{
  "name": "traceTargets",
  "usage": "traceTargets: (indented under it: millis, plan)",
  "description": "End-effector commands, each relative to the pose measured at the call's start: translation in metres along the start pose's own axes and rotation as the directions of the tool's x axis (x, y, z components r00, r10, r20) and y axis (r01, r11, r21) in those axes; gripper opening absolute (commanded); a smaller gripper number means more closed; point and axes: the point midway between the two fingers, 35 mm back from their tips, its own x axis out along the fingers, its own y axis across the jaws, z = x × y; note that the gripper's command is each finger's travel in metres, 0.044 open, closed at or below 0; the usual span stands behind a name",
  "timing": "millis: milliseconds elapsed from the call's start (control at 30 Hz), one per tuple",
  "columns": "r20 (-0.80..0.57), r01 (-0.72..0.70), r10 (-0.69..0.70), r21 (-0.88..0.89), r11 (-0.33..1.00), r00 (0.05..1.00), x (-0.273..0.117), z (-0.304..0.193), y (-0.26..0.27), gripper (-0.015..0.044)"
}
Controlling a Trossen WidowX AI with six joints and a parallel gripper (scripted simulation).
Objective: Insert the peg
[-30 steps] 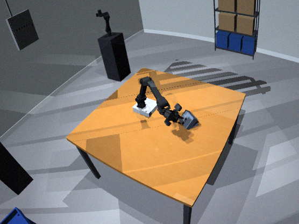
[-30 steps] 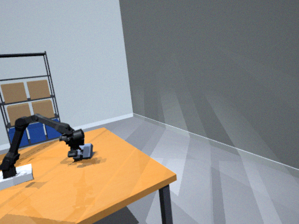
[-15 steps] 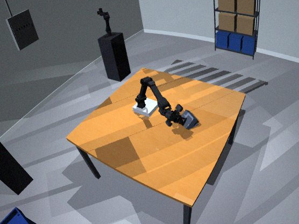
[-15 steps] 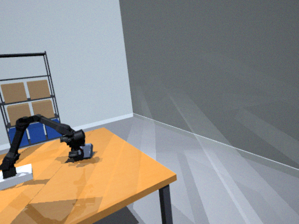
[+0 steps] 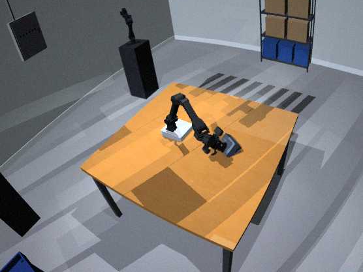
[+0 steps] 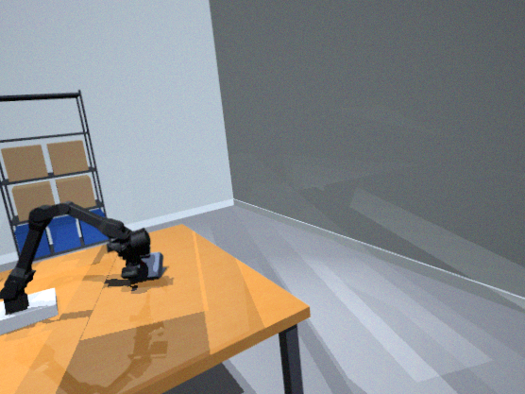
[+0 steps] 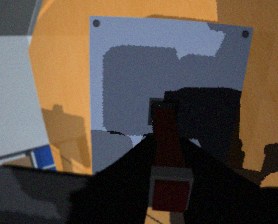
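Observation:
The blue-grey sloped panel (image 5: 232,145) (image 6: 155,265) (image 7: 125,35) stands on the table in front of the arm. Its square dark-rimmed hole (image 7: 155,104) is partly covered by the peg's far end in the wrist view. The dark red, square-sided peg (image 7: 167,131) is held between the fingers, its near end framed in grey. Its far end is at the hole's mouth; whether it is inside, and how deep, is too dark to tell. My gripper (image 5: 222,146) (image 7: 166,144) is shut on the peg, close to the panel's face. The peg cannot be made out in the top and exterior views.
The arm's white base block (image 5: 177,134) (image 6: 44,305) sits on the orange table (image 5: 137,151) (image 6: 245,299). Dark shadows fall across the panel's face and the table. A shelf with boxes (image 5: 276,2) and a black pedestal (image 5: 138,69) stand on the floor beyond the table.

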Motion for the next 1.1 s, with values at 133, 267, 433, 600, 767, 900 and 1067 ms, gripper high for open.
traceTargets:
  millis: [133, 267, 433, 600, 767, 900, 1067]
  plan:
    - [0.000, 0.001, -0.001, 0.000, 1.000, 1.000, -0.001, 0.000, 0.000, 0.0000]
    - [0.000, 0.001, -0.001, 0.000, 1.000, 1.000, -0.001, 0.000, 0.000, 0.0000]
    - [0.000, 0.001, -0.001, 0.000, 1.000, 1.000, 0.001, -0.001, 0.000, 0.0000]
    - [0.000, 0.000, 0.000, 0.000, 1.000, 1.000, 0.004, -0.001, 0.000, 0.0000]
    - [0.000, 0.000, 0.000, 0.000, 1.000, 1.000, 0.007, -0.001, -0.001, 0.0000]
    - [0.000, 0.000, 0.000, 0.000, 1.000, 1.000, 0.009, -0.002, -0.001, 0.0000]
    - [0.000, 0.000, 0.000, 0.000, 1.000, 1.000, 0.013, -0.002, -0.001, 0.0000]
